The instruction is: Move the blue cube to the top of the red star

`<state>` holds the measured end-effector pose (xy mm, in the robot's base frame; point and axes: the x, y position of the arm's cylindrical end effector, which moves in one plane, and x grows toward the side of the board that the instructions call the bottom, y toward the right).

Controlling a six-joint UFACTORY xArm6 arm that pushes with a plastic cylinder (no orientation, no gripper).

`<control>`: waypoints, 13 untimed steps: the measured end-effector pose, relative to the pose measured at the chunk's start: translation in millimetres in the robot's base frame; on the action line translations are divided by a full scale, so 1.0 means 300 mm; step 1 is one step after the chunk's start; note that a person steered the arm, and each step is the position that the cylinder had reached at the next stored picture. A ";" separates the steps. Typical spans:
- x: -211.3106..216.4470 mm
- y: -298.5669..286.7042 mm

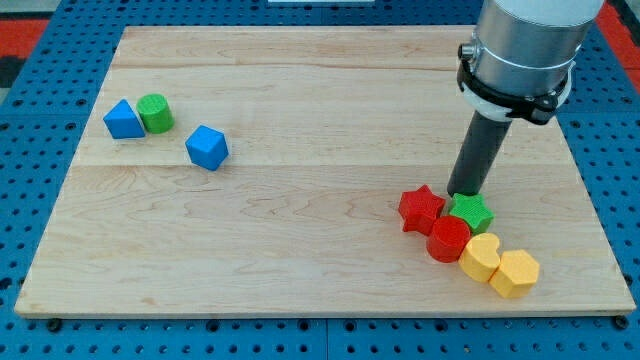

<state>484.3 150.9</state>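
Resting just above the green star (pixel 470 211) and red star (pixel 421 208), my tip (pixel 464 193) grasps nothing, blue cube (pixel 207 147) well apart.

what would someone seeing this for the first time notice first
Probably the big grey arm at the view's top right, with my tip down just above a tight cluster of a red star, green star, red cylinder and two yellow blocks. Far off at the view's left sits the blue cube.

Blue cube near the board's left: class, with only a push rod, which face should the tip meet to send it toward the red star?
Press my tip on the blue cube's left face, from the view's left, since the red star lies far right.
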 end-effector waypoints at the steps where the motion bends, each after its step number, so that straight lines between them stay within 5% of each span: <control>1: -0.184 -0.030; 3: -0.286 -0.626; 5: -0.614 -1.107; 6: -0.616 -1.349; 8: -0.496 -1.368; 13: -0.104 -0.950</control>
<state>453.0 -134.0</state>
